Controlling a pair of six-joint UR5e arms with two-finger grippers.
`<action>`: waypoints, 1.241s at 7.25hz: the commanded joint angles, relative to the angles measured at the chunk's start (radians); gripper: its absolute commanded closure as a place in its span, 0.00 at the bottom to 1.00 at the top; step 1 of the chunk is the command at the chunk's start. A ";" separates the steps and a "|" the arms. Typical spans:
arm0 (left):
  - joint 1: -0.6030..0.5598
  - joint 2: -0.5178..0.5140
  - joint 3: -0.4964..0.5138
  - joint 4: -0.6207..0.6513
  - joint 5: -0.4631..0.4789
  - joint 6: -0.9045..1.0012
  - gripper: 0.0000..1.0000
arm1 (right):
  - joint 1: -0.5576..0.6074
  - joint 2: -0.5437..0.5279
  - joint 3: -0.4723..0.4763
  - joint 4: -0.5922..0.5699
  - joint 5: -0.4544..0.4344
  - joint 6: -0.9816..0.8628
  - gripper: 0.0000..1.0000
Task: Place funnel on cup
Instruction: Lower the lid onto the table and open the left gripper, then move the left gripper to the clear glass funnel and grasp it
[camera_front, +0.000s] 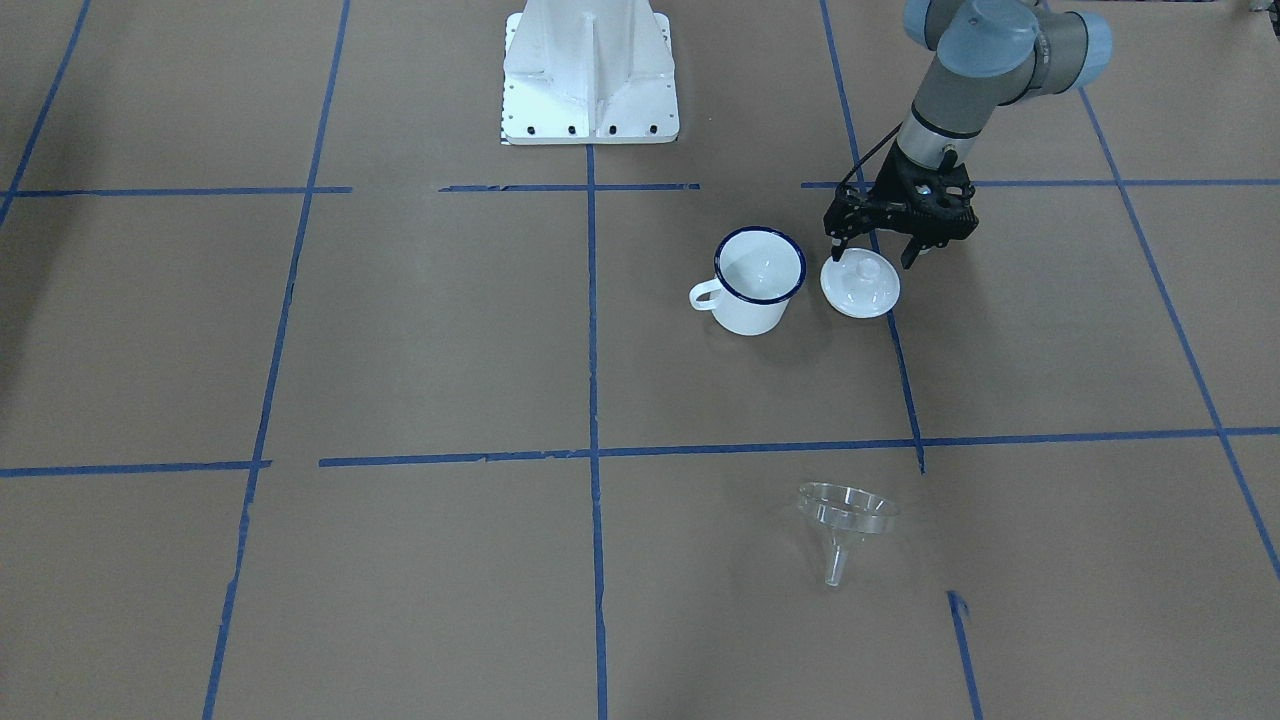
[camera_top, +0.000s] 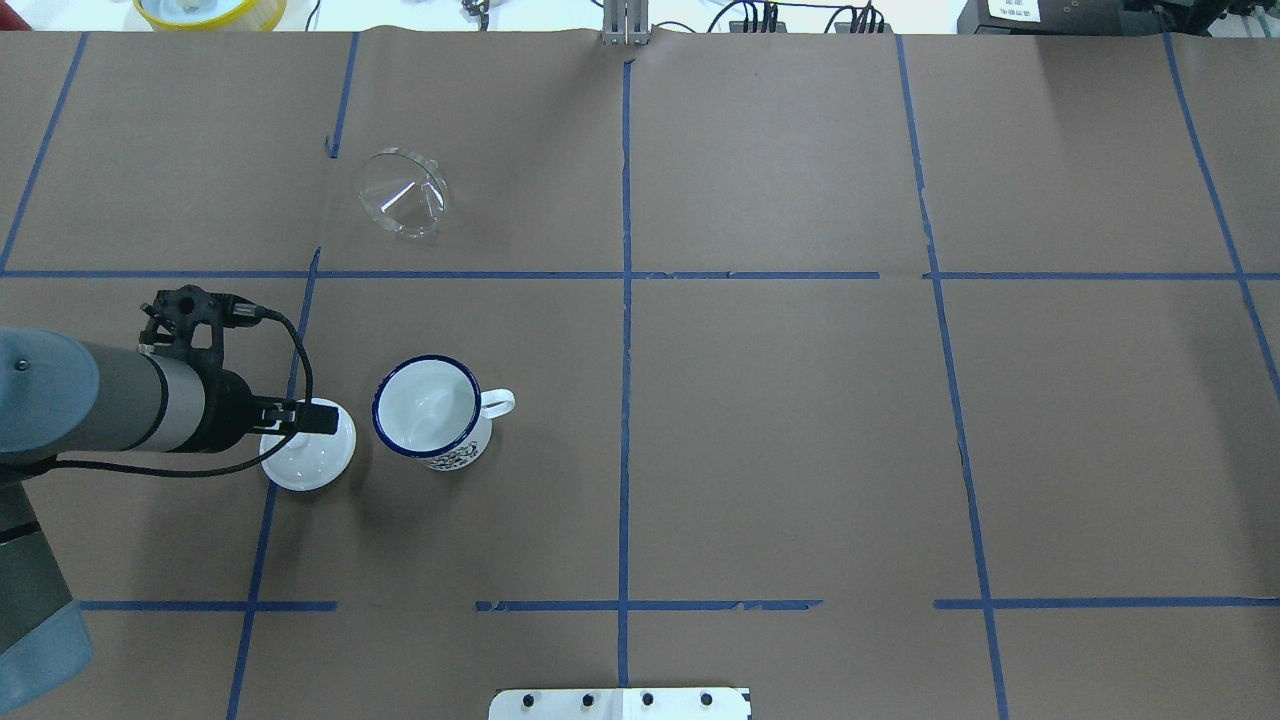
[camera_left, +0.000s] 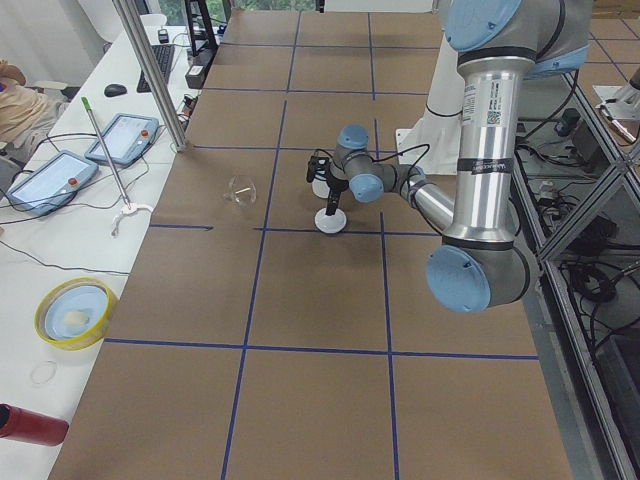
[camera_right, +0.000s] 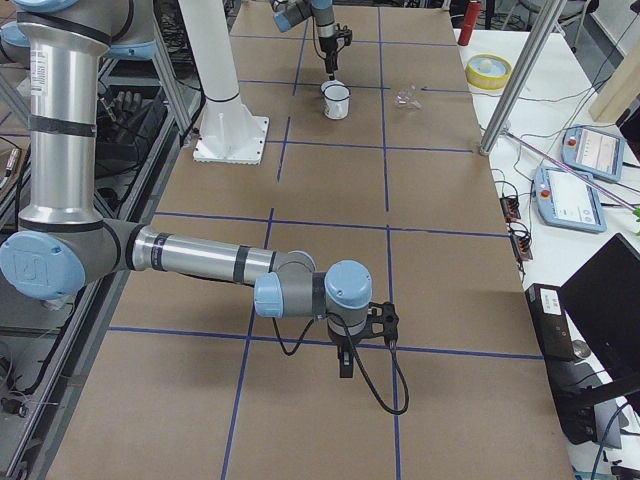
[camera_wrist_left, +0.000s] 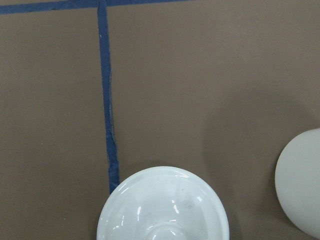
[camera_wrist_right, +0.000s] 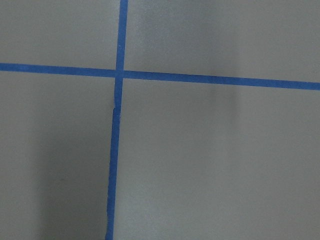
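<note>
The clear plastic funnel (camera_front: 846, 515) lies on its side on the brown table, far from the robot; it also shows in the overhead view (camera_top: 403, 192). The white cup (camera_front: 758, 281) with a dark blue rim stands upright and empty (camera_top: 432, 412). A round white knobbed lid (camera_front: 860, 285) lies right beside the cup (camera_top: 310, 455). My left gripper (camera_front: 872, 250) is open and empty just above the lid, its fingers either side of the knob. The left wrist view shows the lid (camera_wrist_left: 162, 210) below and the cup's side (camera_wrist_left: 300, 185) at the right edge. My right gripper (camera_right: 345, 355) shows only in the exterior right view; it is empty, but I cannot tell whether it is open or closed.
The white robot base (camera_front: 590, 80) stands at the table's robot side. Blue tape lines cross the brown table. A yellow bowl (camera_top: 210, 10) sits beyond the far edge. Tablets and a red can (camera_left: 30, 425) lie on the side bench.
</note>
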 joint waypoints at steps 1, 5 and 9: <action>-0.071 -0.071 -0.024 -0.011 0.041 -0.317 0.00 | 0.000 0.000 0.000 0.000 0.000 0.000 0.00; -0.066 -0.342 0.236 -0.100 0.261 -0.934 0.00 | 0.000 0.000 0.000 0.000 0.000 0.000 0.00; -0.129 -0.487 0.615 -0.372 0.327 -1.020 0.01 | 0.000 0.000 0.000 0.000 0.000 0.000 0.00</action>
